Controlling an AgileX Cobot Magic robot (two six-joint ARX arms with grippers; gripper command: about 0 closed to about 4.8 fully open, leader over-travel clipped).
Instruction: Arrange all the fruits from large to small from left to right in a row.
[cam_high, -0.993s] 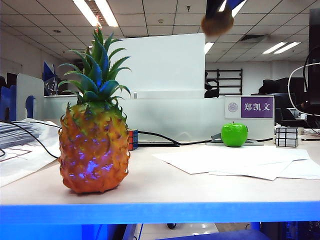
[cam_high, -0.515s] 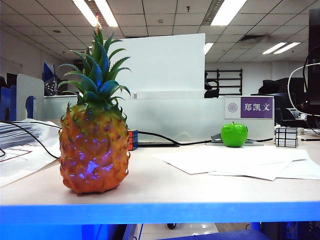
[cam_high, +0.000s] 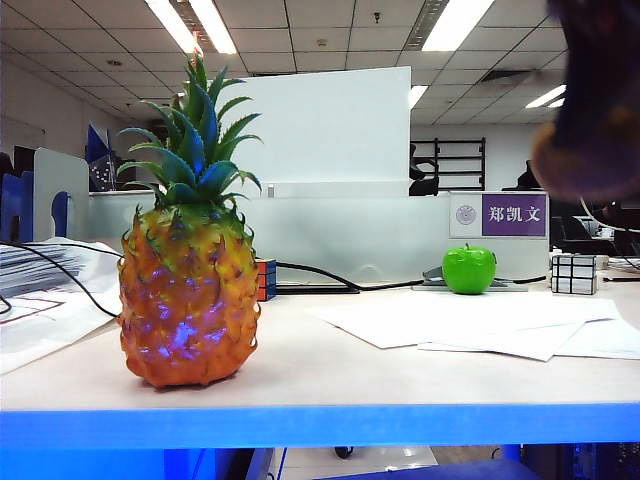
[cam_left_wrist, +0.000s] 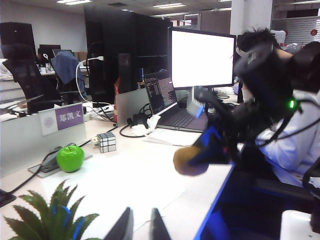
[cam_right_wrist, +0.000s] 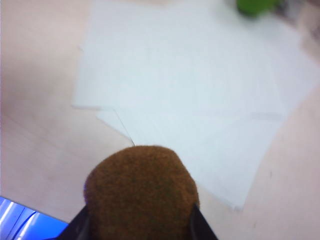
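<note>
The large orange pineapple (cam_high: 190, 290) stands on the table's front left; its green crown (cam_left_wrist: 55, 215) shows in the left wrist view. At the back right, the green apple (cam_high: 468, 270) (cam_left_wrist: 70, 157) sits by the partition. My right gripper (cam_right_wrist: 140, 220) is shut on the brown kiwi (cam_right_wrist: 142, 192) (cam_left_wrist: 189, 161), in the air above the white papers. In the exterior view it is a dark blur (cam_high: 595, 110) at the upper right. My left gripper (cam_left_wrist: 140, 226) hovers above the table next to the crown, fingers slightly apart and empty.
White papers (cam_high: 480, 320) lie on the right half of the table. A mirror cube (cam_high: 573, 273) stands right of the apple and a coloured cube (cam_high: 265, 278) behind the pineapple. A cable runs along the partition. A laptop (cam_left_wrist: 170, 105), a monitor and a seated person (cam_left_wrist: 280, 100) are beyond the table's right end.
The right gripper with the kiwi was high at the top of the exterior view, left the picture, and now shows as a large blur at the upper right. Pineapple and apple have not moved.
</note>
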